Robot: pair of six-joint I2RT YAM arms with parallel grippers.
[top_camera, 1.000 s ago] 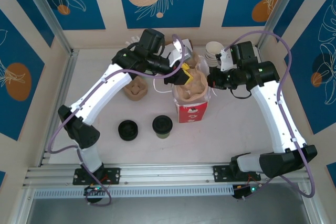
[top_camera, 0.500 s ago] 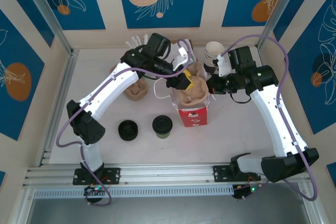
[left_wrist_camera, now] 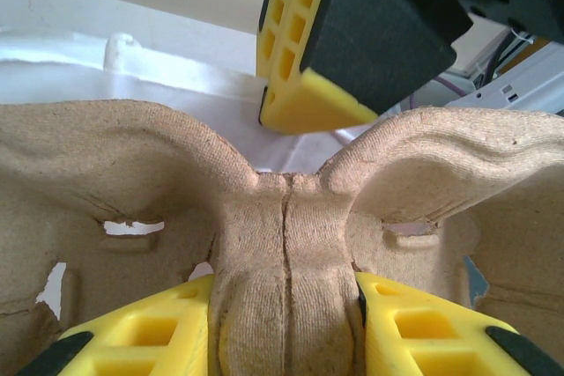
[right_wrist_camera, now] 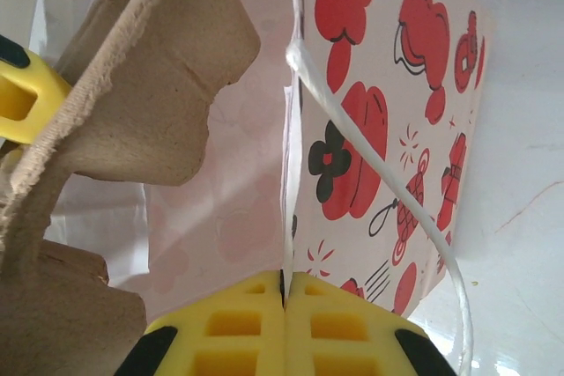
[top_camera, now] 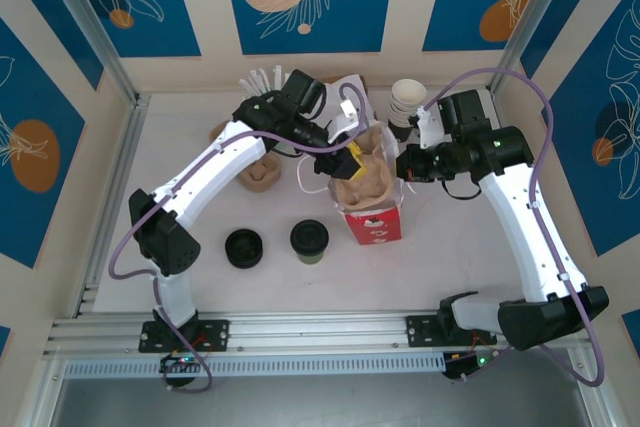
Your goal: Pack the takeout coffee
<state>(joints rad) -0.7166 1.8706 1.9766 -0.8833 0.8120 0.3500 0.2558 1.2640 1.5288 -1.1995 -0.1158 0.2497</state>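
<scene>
Brown pulp was the cup carrier (left_wrist_camera: 132, 165), and my left gripper (left_wrist_camera: 286, 323) pinched its middle ridge; the left wrist camera showed this closely. The right wrist camera showed my right gripper (right_wrist_camera: 284, 323) clamped tight on the rim of the red-and-white bag (right_wrist_camera: 388, 129). From above I saw the takeout coffee (top_camera: 309, 239) standing on the table (top_camera: 450, 247) near the bag, apart from both grippers.
</scene>
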